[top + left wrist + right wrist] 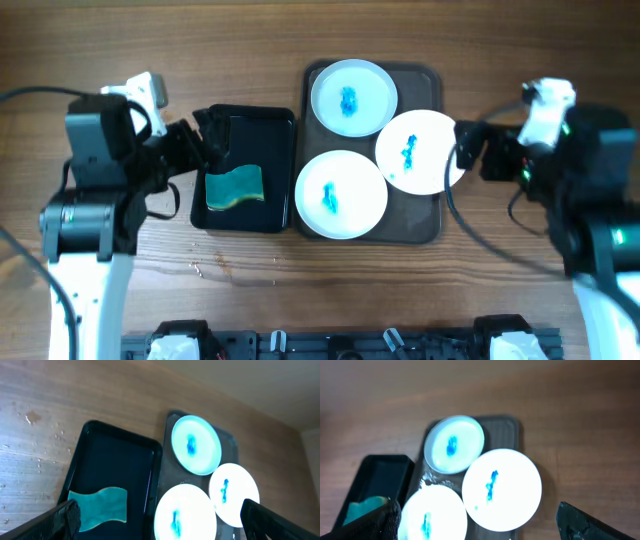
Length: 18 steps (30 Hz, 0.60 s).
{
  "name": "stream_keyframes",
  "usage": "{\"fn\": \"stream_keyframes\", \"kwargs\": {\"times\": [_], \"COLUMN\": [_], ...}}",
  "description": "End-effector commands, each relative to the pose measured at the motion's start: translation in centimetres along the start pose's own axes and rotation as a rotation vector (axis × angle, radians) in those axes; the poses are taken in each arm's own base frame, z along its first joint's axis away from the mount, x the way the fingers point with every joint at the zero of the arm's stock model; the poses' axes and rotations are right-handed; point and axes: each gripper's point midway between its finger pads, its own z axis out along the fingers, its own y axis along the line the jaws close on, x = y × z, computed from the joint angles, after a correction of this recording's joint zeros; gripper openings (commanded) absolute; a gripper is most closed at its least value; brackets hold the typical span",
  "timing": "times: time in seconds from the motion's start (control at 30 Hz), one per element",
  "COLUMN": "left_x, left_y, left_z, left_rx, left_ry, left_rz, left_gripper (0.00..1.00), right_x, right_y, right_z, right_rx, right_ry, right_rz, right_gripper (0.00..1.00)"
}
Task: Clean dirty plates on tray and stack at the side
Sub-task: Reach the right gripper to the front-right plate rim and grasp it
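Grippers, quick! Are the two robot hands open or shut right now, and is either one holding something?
Left gripper: open, holding nothing.
Right gripper: open, holding nothing.

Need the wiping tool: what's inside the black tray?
The black tray holds a teal sponge in its lower half; its upper-left corner is covered by the left pincer.

Three blue-smeared plates (353, 97) (421, 151) (340, 194), one grey tray (425, 76), one black tray (262, 130), one teal sponge (234, 187)
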Motion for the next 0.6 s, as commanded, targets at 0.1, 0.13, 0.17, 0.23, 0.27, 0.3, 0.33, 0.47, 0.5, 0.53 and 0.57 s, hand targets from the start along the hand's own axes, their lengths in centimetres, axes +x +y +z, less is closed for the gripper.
{"fn": "stream_keyframes", "kwargs": {"times": [0.1, 0.13, 0.17, 0.23, 0.27, 0.3, 0.33, 0.47, 0.5, 0.53, 0.57], "left_x": [2.3, 2.6, 3.0, 3.7, 3.8, 3.9, 3.9, 4.8, 5.1, 5.4, 5.6], "left_y": [0.8, 1.1, 1.8, 2.3, 2.2, 2.3, 2.3, 2.2, 2.4, 2.9, 3.1], "left_z": [1.7, 1.8, 2.0, 2.3, 2.3, 2.2, 2.3, 2.6, 2.7, 2.8, 2.9], "left_rx": [-0.02, -0.039, -0.072, -0.097, -0.091, -0.094, -0.094, -0.096, -0.11, -0.136, -0.149], "left_ry": [0.15, 0.165, 0.186, 0.217, 0.221, 0.226, 0.228, 0.257, 0.263, 0.267, 0.276], "left_rz": [-0.06, -0.065, -0.071, -0.081, -0.082, -0.084, -0.081, -0.075, -0.071, -0.066, -0.066], "left_gripper": [1.0, 1.0, 1.0, 1.0, 1.0, 1.0, 1.0, 1.0, 1.0, 1.0, 1.0], "right_x": [7.9, 9.6, 11.9, 17.0, 18.4, 19.6, 20.0, 21.2, 21.5, 21.8, 22.1], "right_y": [5.0, 5.1, 5.5, 5.9, 5.9, 6.0, 5.9, 5.4, 5.1, 4.9, 4.3], "right_z": [6.7, 7.5, 8.7, 11.5, 12.4, 13.9, 14.9, 17.3, 17.8, 18.3, 18.7], "right_rx": [-0.247, -0.221, -0.18, -0.062, -0.034, -0.013, -0.012, -0.002, 0.011, 0.018, 0.051], "right_ry": [0.481, 0.55, 0.629, 0.769, 0.801, 0.822, 0.825, 0.841, 0.846, 0.85, 0.852], "right_rz": [0.061, 0.043, 0.027, 0.022, 0.029, 0.062, 0.066, 0.057, 0.061, 0.06, 0.053], "right_gripper": [1.0, 1.0, 1.0, 1.0, 1.0, 1.0, 0.9, 0.33, 0.43, 0.5, 0.54]}}
